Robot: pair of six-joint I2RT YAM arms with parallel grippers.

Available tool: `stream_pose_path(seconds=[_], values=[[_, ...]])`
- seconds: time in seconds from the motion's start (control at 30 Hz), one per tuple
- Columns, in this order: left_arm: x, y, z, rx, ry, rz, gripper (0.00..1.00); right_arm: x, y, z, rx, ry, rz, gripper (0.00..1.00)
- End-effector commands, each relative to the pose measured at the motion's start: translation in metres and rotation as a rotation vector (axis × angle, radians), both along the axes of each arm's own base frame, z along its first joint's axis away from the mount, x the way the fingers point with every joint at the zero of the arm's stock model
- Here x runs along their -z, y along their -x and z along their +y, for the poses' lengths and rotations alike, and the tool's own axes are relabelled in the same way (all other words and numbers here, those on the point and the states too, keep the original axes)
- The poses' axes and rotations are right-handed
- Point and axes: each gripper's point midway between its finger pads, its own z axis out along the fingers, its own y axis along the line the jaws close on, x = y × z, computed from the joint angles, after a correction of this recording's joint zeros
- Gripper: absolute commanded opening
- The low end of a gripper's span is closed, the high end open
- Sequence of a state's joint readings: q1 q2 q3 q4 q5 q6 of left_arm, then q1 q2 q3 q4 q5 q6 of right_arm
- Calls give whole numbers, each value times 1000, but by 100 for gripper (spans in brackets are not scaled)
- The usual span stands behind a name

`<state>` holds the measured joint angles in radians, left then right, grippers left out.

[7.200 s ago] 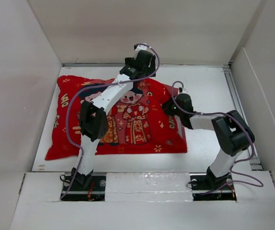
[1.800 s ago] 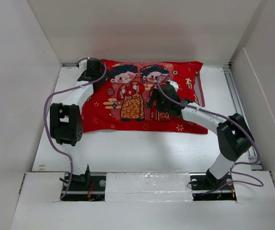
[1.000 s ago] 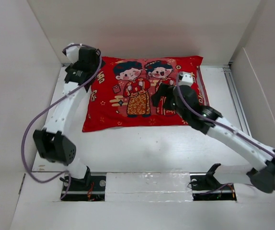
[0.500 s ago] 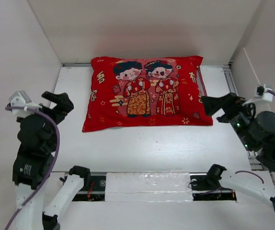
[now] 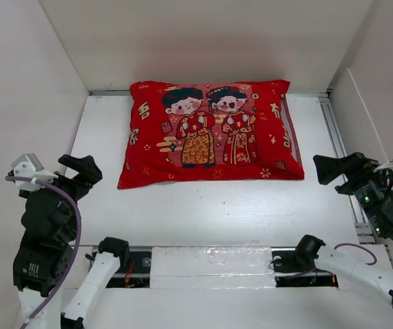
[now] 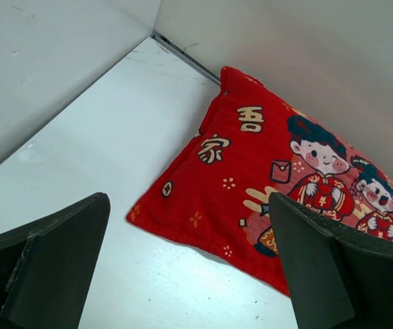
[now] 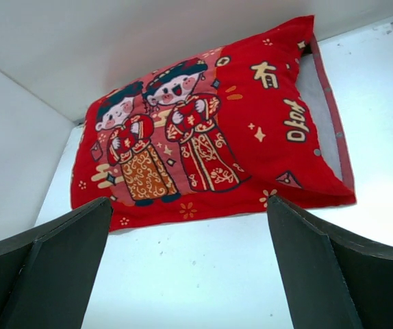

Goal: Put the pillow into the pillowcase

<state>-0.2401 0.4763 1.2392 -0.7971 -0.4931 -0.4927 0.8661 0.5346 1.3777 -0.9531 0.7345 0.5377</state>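
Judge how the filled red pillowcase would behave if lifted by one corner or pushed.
The pillowcase looks plump and soft, so it would probably sag rather than stay stiff. Likely light for its bulk. Its open end shows the white pillow, which might slip out if lifted from the closed end.

My right gripper (image 7: 188,226) hangs above the white table (image 7: 210,281), jaws wide apart, nothing between them. Its dark fingers (image 7: 53,274) fill both lower corners. Beyond them the red pillowcase (image 7: 203,137) lies plump, printed face up: cartoon couple, gold characters. Mouth at the right end, edged by a studded strip; pale pillow (image 7: 316,96) shows inside. White wall (image 7: 114,41) behind.
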Motion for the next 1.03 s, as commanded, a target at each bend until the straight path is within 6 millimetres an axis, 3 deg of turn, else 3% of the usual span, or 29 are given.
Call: stream_pose_path(seconds=[0.0, 0.07, 0.3, 0.63, 1.0], values=[[7, -7, 3, -27, -19, 13, 100, -4, 11, -23, 39, -3, -18, 100], [14, -11, 2, -28, -14, 25, 100, -5, 13, -25, 39, -10, -24, 100], [11, -10, 3, -28, -10, 7, 100, -6, 16, -28, 39, -9, -23, 100], [3, 14, 20, -108, 26, -69, 100, -7, 20, -36, 48, -1, -18, 100], [11, 9, 17, -99, 20, -44, 100, -5, 19, -34, 48, 4, -6, 100]])
